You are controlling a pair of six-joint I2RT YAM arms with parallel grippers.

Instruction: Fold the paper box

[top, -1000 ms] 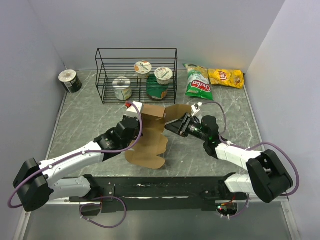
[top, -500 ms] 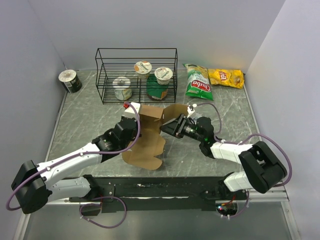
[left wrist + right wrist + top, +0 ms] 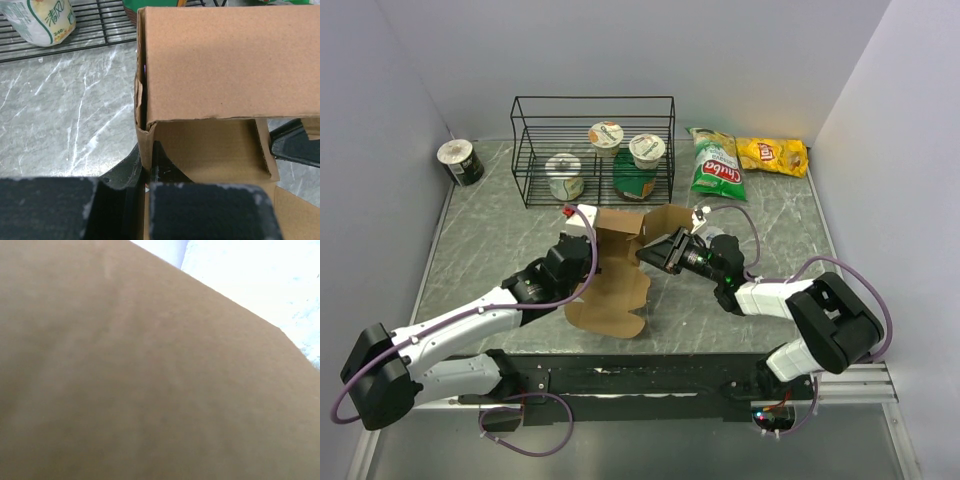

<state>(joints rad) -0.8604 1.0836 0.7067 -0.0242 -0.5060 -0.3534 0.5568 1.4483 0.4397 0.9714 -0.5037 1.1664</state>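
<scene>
The paper box (image 3: 618, 285) is plain brown cardboard, partly folded, with its back walls raised and a flat flap lying toward the near edge. My left gripper (image 3: 582, 235) is shut on the box's left wall; in the left wrist view its fingers (image 3: 146, 172) pinch that wall below a folded-over panel (image 3: 225, 65). My right gripper (image 3: 653, 253) presses against the box's right flap from the right. One of its dark fingers (image 3: 295, 147) shows in the left wrist view. Cardboard (image 3: 150, 380) fills the right wrist view and hides its jaws.
A black wire rack (image 3: 592, 110) stands behind the box and holds yogurt cups (image 3: 606, 135) and a green tub (image 3: 635, 185). A green chip bag (image 3: 716, 165) and a yellow one (image 3: 772, 155) lie at the back right. A can (image 3: 460, 162) stands at the back left.
My right gripper has moved left into the box's right flap, pushing it up and inward. The box and my left gripper have shifted slightly left.
</scene>
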